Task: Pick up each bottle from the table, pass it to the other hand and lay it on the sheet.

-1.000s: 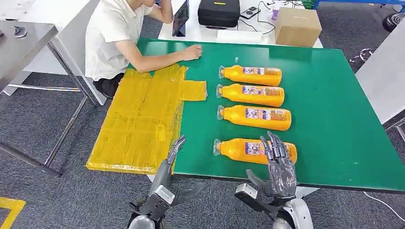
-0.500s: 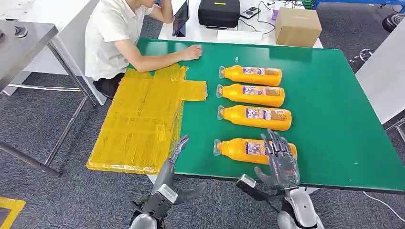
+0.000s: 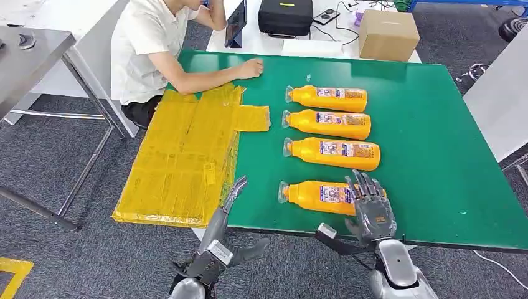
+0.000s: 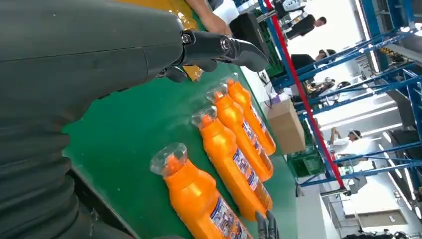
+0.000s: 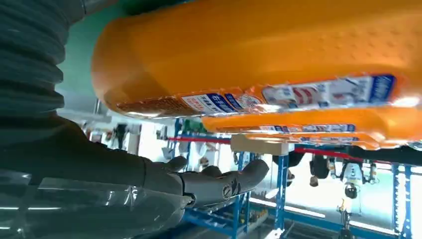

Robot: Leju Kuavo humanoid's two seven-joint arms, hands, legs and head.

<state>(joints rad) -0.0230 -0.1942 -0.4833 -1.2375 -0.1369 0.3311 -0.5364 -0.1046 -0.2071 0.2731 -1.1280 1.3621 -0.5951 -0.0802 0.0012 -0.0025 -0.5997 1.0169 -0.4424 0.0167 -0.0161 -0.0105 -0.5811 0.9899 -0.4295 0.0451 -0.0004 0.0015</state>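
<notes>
Several orange bottles with clear caps lie side by side on the green table, caps pointing left. The nearest bottle lies close to the front edge. My right hand hovers at that bottle's base end with its fingers spread, holding nothing. My left hand stands open at the table's front edge, between the nearest bottle's cap and the sheet. The yellow sheet covers the table's left side and hangs over its edge.
A person sits at the far left corner with a hand resting on the table beside the sheet. Behind, a white table carries a cardboard box and a black case. A small clear object lies beyond the farthest bottle.
My right hand has slid to the right along the nearest bottle's base end and dropped much closer to the table. My left hand has stayed at the same height. The bottles have not moved.
</notes>
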